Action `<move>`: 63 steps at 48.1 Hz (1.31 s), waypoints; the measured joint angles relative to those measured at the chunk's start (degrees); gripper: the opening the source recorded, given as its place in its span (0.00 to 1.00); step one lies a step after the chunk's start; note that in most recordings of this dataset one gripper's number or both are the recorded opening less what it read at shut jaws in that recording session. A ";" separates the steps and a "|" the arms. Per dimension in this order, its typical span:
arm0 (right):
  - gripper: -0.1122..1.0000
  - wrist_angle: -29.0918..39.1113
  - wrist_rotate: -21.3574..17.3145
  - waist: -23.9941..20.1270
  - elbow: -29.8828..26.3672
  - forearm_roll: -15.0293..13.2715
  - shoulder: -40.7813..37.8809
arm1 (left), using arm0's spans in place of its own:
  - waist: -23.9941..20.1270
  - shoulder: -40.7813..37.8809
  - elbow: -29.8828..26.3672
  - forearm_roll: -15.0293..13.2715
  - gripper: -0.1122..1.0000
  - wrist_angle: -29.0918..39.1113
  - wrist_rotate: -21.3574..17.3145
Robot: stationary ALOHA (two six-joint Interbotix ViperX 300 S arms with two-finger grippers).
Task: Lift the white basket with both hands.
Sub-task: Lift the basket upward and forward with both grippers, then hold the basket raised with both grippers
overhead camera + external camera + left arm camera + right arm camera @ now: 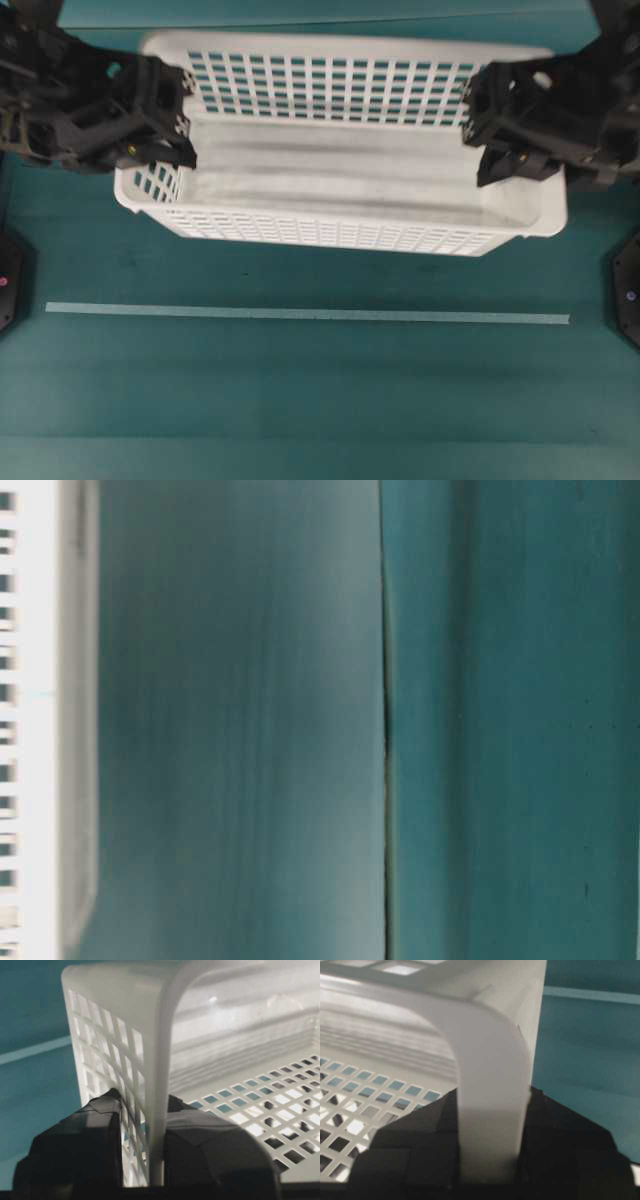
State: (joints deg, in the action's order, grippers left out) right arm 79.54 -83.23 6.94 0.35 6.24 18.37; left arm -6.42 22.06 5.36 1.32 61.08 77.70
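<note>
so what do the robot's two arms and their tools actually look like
Both are matte black. From overhead, the left tool and right tool have blocky, skeletal housings full of cut-outs and brackets. The wrist views show broad, flat-faced black fingers with chamfered tips. No markings are readable.

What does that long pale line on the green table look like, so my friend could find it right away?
Start at the big white basket in the air above the green table, held at its ends by the left gripper and right gripper. Just below the basket in the overhead view runs a thin pale strip, straight, flat and about as long as the basket. It is the only line on the table.
</note>
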 measured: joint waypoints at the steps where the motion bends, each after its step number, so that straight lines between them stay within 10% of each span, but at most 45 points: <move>1: 0.28 0.62 0.00 0.09 -0.79 0.00 0.00 | 0.00 -0.09 -0.53 0.00 0.18 0.09 0.00; 63: 0.28 9.14 1.67 0.09 -21.01 -0.35 -3.52 | 0.44 -2.29 -16.70 0.18 0.18 3.96 0.00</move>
State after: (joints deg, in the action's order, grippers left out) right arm 88.68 -81.56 7.03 -20.65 5.89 14.85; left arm -5.98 19.78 -11.34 1.49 65.04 77.70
